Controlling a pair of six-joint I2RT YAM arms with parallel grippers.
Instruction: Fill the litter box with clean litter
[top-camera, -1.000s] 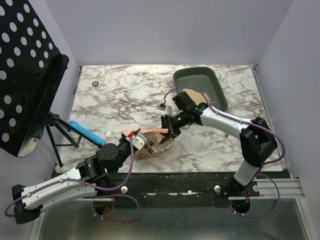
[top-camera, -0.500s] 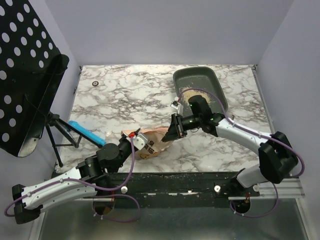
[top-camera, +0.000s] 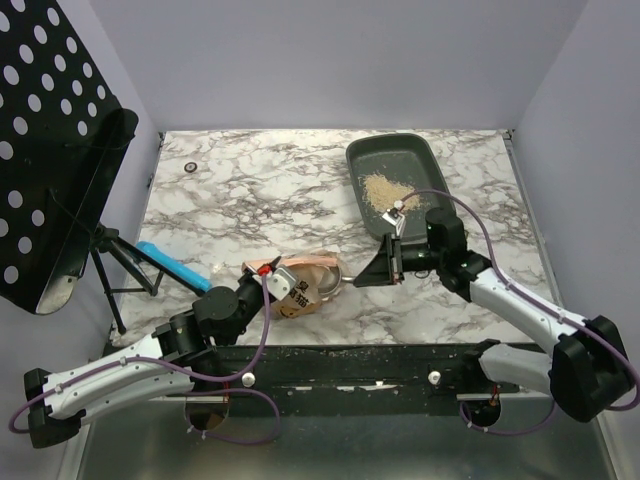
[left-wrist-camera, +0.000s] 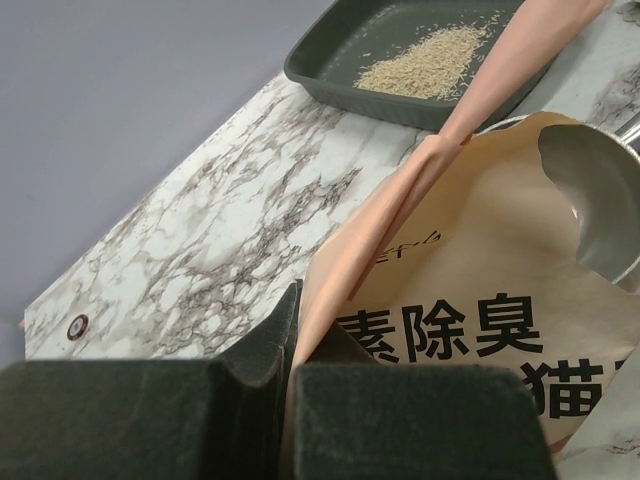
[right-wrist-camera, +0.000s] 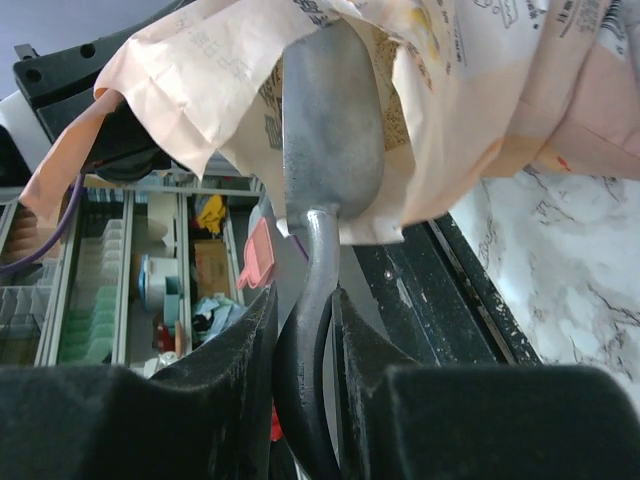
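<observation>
The dark grey litter box (top-camera: 425, 150) stands at the table's far right with a small heap of clean litter (top-camera: 382, 190) in its near half. In the left wrist view the litter box (left-wrist-camera: 330, 70) and its litter (left-wrist-camera: 425, 62) lie beyond the bag. My left gripper (top-camera: 266, 284) is shut on the edge of the tan printed bag (top-camera: 305, 290), pinching its folded rim (left-wrist-camera: 300, 330). My right gripper (top-camera: 385, 270) is shut on the grey scoop's handle (right-wrist-camera: 312, 300). The scoop's bowl (right-wrist-camera: 330, 130) sits inside the bag's open mouth (right-wrist-camera: 480, 90).
A black perforated stand (top-camera: 50, 150) on a tripod rises at the left edge. A blue object (top-camera: 175, 265) lies near the table's front left, and a small round fitting (top-camera: 190, 167) at the far left. Loose grains dot the black front rail (top-camera: 380, 352).
My right arm has swung right and stretched out, uncovering the litter heap in the box. Its gripper has shifted right and higher, the scoop pointing into the bag. The left arm has not moved.
</observation>
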